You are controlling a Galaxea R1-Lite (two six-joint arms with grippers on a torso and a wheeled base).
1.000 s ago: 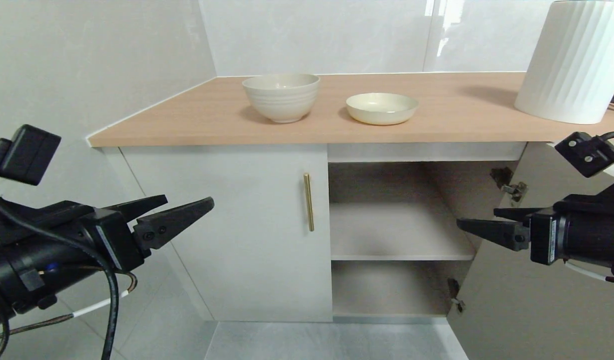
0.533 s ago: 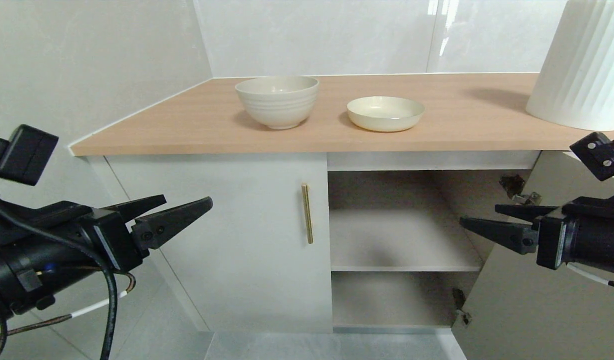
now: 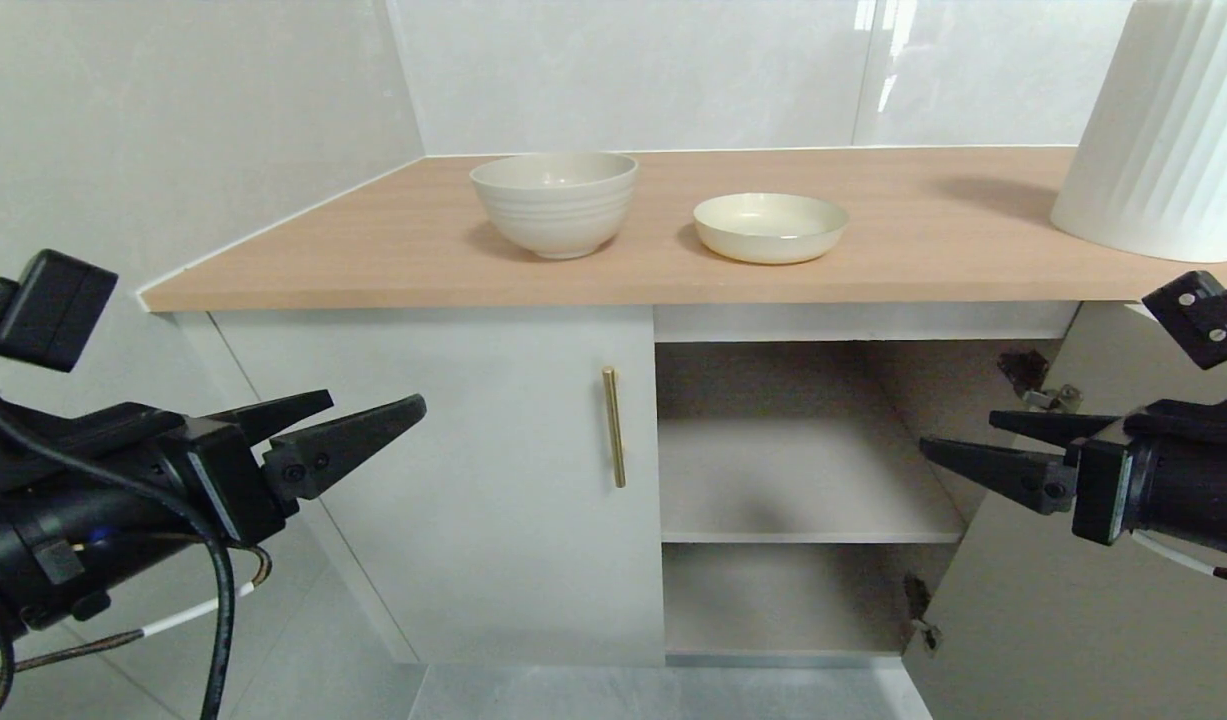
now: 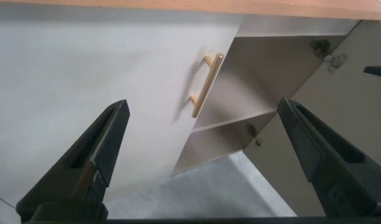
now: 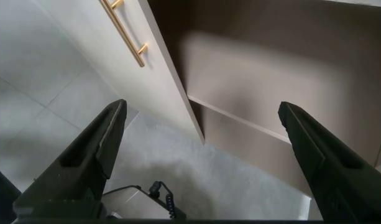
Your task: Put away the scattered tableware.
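A deep cream bowl (image 3: 554,200) with ribbed sides stands on the wooden countertop (image 3: 373,255). To its right sits a shallow cream dish (image 3: 770,225). Both are upright and apart from each other. My left gripper (image 3: 376,400) hangs open and empty in front of the closed left cabinet door (image 3: 443,470), well below the counter. My right gripper (image 3: 958,432) is also open and empty, level with the middle shelf (image 3: 803,480) of the open compartment. In the left wrist view the left gripper (image 4: 202,104) frames the gold handle (image 4: 206,84). The right gripper (image 5: 201,107) faces the shelf edge (image 5: 240,121).
A tall white ribbed cylinder (image 3: 1163,130) stands at the counter's right end. The right cabinet door (image 3: 1073,600) is swung open beside my right arm, with hinges (image 3: 1038,385) on the inner wall. A tiled wall closes off the left side.
The head view shifted early in the second, so the counter sits lower and closer in the picture. Both grippers stay open; the right one has barely drifted.
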